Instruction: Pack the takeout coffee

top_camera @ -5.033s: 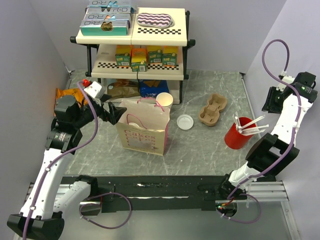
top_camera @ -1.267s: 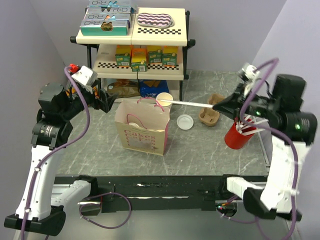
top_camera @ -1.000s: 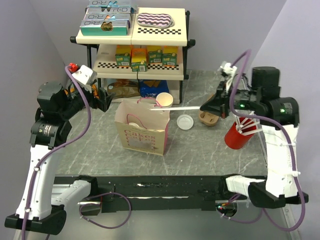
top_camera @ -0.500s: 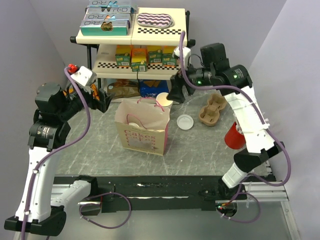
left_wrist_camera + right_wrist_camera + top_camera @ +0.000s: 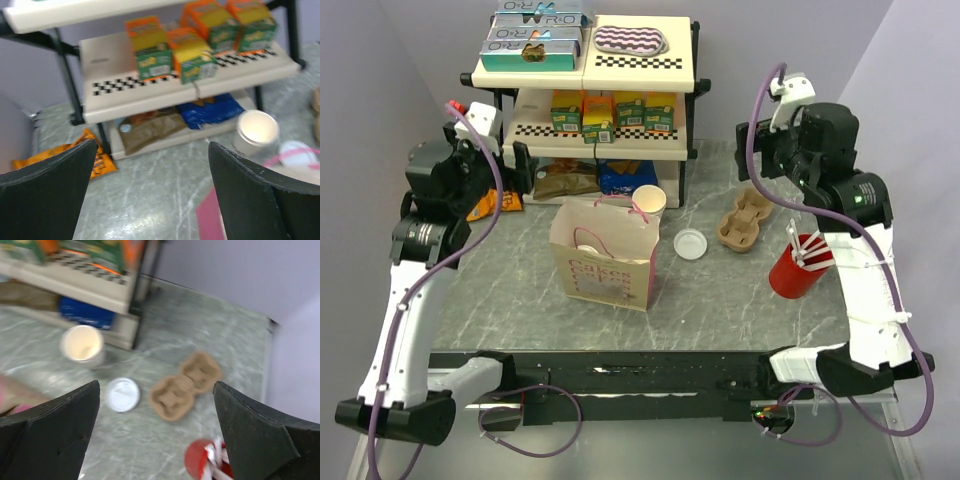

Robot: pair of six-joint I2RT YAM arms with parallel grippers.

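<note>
"Well, what are the tools doing?"

"The left tool (image 5: 151, 145) is spread wide and empty, up near the shelf rack (image 5: 585, 110). The right tool (image 5: 156, 385) gapes too, over the far right."

"And the takeout coffee (image 5: 585, 240)?"

"Inside the paper bag (image 5: 605, 265), lid showing, mid grey marbled surface (image 5: 520, 290), with lilac walls (image 5: 380, 90) around."

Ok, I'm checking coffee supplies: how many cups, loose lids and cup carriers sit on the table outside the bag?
Cups: 2 (lidless cream cup, perhaps a stack; red cup)
Loose lid: 1
Cup carrier: 1
Total: 4
</note>
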